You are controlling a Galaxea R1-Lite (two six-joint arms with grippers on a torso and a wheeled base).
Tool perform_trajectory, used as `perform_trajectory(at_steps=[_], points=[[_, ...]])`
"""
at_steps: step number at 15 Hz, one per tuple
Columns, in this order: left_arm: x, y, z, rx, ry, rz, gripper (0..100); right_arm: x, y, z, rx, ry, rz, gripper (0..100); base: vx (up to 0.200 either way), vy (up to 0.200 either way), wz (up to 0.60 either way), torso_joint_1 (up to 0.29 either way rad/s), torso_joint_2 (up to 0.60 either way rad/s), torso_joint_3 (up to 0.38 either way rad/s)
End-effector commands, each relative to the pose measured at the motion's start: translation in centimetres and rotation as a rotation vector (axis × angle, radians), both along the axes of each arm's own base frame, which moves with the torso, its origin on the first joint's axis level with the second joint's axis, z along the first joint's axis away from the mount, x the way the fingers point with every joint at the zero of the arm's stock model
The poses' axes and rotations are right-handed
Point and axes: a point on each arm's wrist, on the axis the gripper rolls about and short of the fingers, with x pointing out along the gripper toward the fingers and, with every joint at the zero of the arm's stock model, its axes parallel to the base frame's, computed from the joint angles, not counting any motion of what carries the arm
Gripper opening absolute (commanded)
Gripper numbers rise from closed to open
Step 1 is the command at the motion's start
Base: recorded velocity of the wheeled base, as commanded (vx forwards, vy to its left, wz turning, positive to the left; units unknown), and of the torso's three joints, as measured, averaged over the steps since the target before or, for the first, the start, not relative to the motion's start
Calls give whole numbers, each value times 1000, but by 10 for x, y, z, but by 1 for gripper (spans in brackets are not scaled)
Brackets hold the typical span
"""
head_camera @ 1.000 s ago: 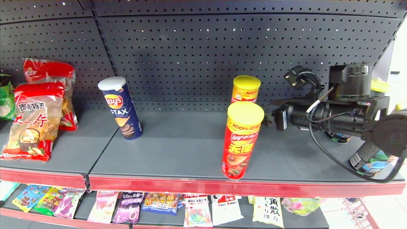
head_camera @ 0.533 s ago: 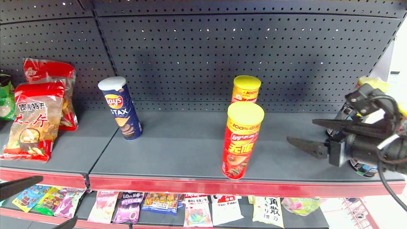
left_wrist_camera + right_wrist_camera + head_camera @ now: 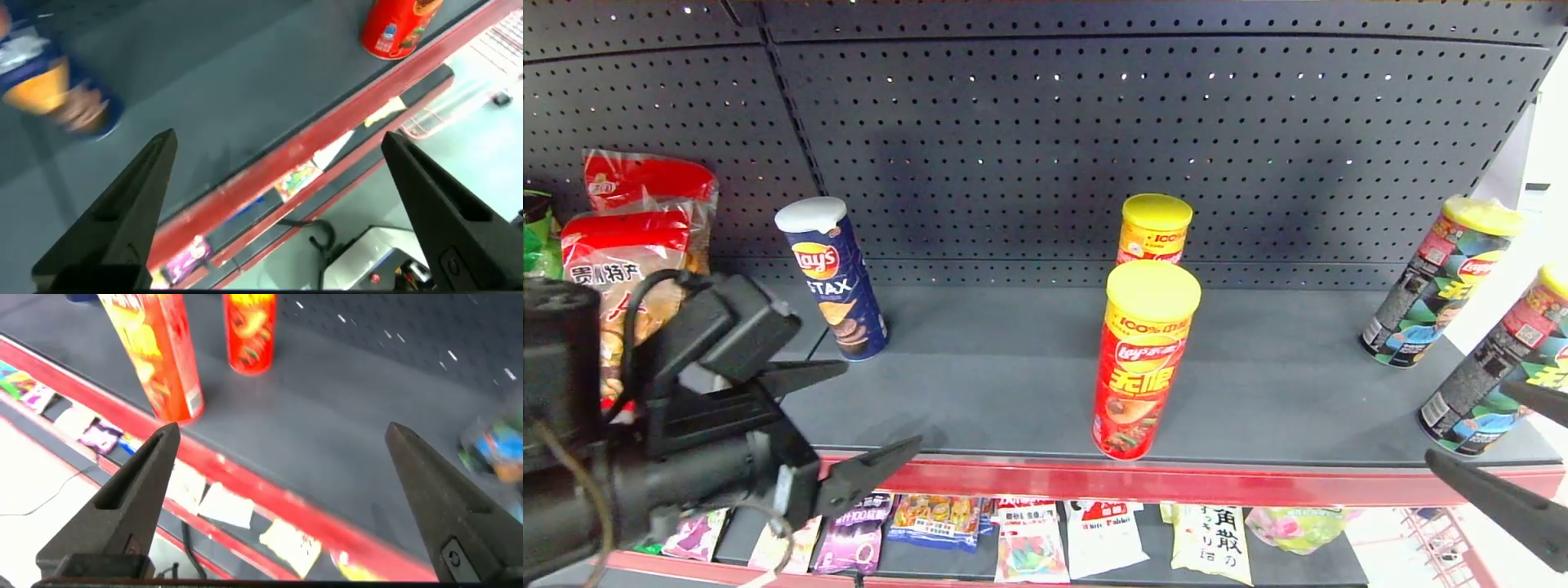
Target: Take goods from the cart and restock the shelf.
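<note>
Blue can [image 3: 837, 286] beyond left hand [image 3: 882, 404], apart, hand spread wide

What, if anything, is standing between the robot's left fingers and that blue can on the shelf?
Nothing visible. The left gripper hangs open at the shelf's red front edge, and only bare shelf lies between it and the blue can. The red can stands off to the right.

The red can [image 3: 1141, 392] is yellow-lidded, the blue can [image 3: 841, 294] white-lidded.
</note>
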Motion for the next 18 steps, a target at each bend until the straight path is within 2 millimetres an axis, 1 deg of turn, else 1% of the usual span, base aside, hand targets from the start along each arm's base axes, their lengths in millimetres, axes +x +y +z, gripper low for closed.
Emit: perform_trajectory(at_steps=[1,2,4,6,10,16,18], points=[[49,-45,-22,42,67,-54,100,-25,-8,0,30,-53,-21,100,0,0,0,0,0,0],[60,-58,-24,45,68,-70,100,-32,-10,-3,35,-38,-23,100,0,0,0,0,0,0],[74,-72,-29,53,78,-83,100,-40,-13,-6,34,-33,-26,100,0,0,0,0,0,0],[81,-78,-34,62,90,-86,100,-46,-14,-7,36,-41,-29,100,0,0,0,0,0,0],[96,-103,-43,71,97,-122,100,-47,-16,-8,47,-35,-68,100,0,0,0,0,0,0],[111,-124,-45,64,84,-143,100,-47,-16,-8,53,-31,-70,100,0,0,0,0,0,0],[114,-127,-45,61,79,-144,100,-47,-16,-8,55,-28,-72,100,0,0,0,0,0,0]])
